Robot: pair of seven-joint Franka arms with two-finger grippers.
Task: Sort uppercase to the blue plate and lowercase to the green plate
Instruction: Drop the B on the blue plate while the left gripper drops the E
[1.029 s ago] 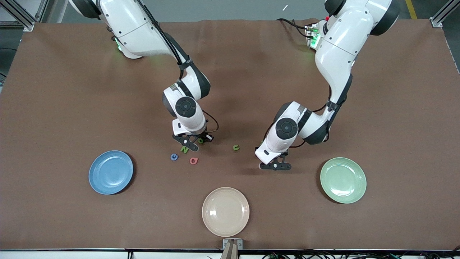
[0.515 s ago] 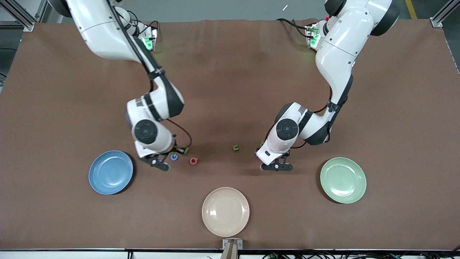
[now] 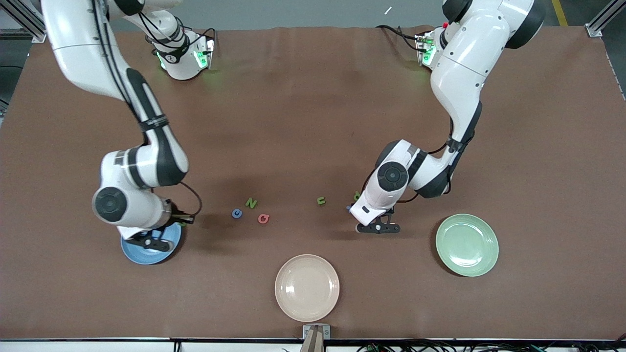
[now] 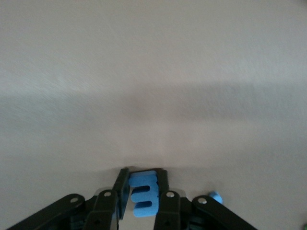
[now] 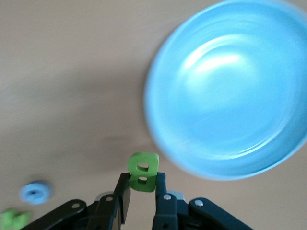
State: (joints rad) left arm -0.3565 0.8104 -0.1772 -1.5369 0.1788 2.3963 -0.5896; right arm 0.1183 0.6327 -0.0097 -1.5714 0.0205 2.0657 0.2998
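My right gripper (image 3: 180,224) is shut on the green B (image 5: 143,171) and holds it over the rim of the blue plate (image 3: 142,254), at the rim's table-middle edge; the plate fills much of the right wrist view (image 5: 230,91). My left gripper (image 3: 376,228) is shut on the blue three-pronged piece (image 4: 144,194), low over bare table, between the green u (image 3: 321,200) and the green plate (image 3: 467,244). Blue C (image 3: 237,213), green N (image 3: 251,203) and pink-red G (image 3: 263,218) lie on the table. Green p (image 3: 357,195) peeks out beside the left hand. A blue bit (image 4: 216,197) lies by the left gripper.
A cream-beige plate (image 3: 307,287) sits near the table's front edge, nearer to the camera than the letters. The right arm's forearm hangs over the table above the blue plate.
My right arm swung from the letter cluster to the blue plate, carrying the green B. My left gripper stayed almost still, shut on the blue piece.
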